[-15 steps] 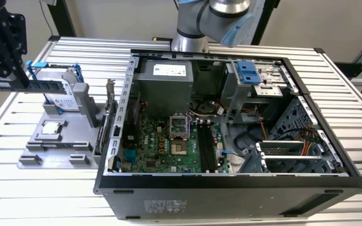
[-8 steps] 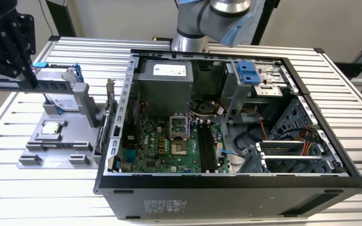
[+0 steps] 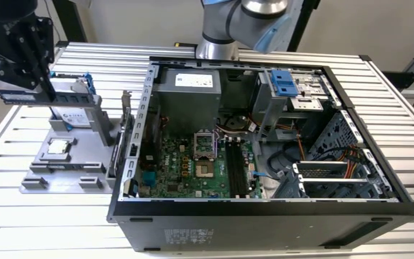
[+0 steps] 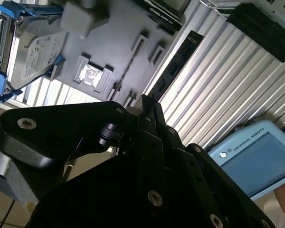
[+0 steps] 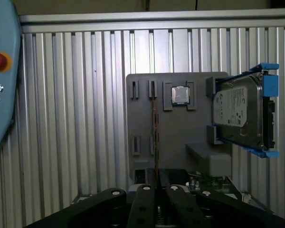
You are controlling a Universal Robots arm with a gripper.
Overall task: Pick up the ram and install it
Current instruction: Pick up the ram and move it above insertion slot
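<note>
The ram [image 3: 49, 98] is a long thin stick with dark chips, held level in the air above the grey holder [image 3: 63, 178] at the exterior view's left. My gripper [image 3: 45, 93] is shut on its middle from above. In the first wrist view the ram [image 5: 155, 137] shows edge-on as a thin line running out from between the black fingers [image 5: 145, 190]. In the second wrist view the ram [image 4: 175, 64] appears as a dark strip reaching out past the gripper [image 4: 145, 102]. The motherboard's empty ram slots [image 3: 236, 167] lie inside the open computer case [image 3: 351, 178].
On the grey holder [image 5: 175, 142] rest a silver hard drive [image 3: 74, 116] in a blue-edged frame and a small square silver chip [image 3: 60, 145]. A light-blue teach pendant [image 5: 0, 71] lies on the ribbed table. The arm's base [image 3: 218, 48] stands behind the case.
</note>
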